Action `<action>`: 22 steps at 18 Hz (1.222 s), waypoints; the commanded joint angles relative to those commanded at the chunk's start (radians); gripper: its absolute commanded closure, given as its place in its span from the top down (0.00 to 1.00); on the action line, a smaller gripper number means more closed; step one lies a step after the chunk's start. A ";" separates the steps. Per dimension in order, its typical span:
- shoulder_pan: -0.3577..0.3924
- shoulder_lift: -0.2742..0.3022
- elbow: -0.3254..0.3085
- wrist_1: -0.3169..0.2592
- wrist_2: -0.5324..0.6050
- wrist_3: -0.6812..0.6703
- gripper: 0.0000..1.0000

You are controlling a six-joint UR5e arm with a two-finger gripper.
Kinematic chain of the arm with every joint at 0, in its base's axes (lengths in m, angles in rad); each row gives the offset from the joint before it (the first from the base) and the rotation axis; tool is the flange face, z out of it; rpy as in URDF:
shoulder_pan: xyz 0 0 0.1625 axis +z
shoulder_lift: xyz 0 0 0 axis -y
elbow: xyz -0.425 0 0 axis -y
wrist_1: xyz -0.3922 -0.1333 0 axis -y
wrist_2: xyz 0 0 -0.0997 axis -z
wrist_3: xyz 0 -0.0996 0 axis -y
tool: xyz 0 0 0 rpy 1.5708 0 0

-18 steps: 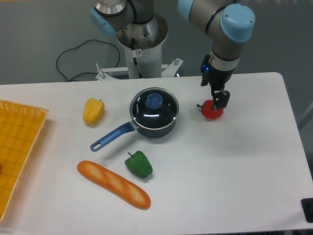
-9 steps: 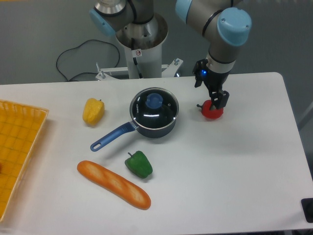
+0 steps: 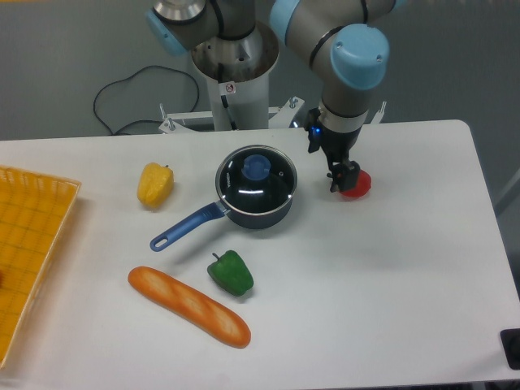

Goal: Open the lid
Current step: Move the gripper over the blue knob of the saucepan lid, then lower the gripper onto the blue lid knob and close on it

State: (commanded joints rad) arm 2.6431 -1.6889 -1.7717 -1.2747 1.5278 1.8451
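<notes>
Still — lid (image 3: 256, 175) on saucepan (image 3: 255, 197)

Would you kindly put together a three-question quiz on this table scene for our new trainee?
1. True or false: the lid sits on the saucepan.
2. What lies nearest the gripper? A) bread B) red pepper C) yellow pepper
3. Fill in: the lid's knob is ____ in colour.

Key: 1 true. 2 B, the red pepper. 3 blue.
</notes>
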 joint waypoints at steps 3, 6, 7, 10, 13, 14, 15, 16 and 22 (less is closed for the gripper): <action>-0.023 0.000 -0.002 0.012 -0.003 0.127 1.00; -0.074 -0.002 -0.005 0.012 -0.002 0.135 1.00; -0.087 -0.002 -0.015 0.012 0.000 0.135 1.00; -0.094 0.005 -0.072 0.040 -0.003 0.138 1.00; -0.111 0.011 -0.120 0.115 -0.002 0.143 1.00; -0.109 0.014 -0.121 0.115 0.000 0.148 1.00; -0.109 0.017 -0.124 0.115 0.000 0.148 1.00; -0.109 0.026 -0.132 0.115 0.000 0.148 1.00; -0.111 0.071 -0.178 0.118 0.002 0.149 1.00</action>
State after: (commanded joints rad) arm 2.5326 -1.6184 -1.9496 -1.1566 1.5294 1.9942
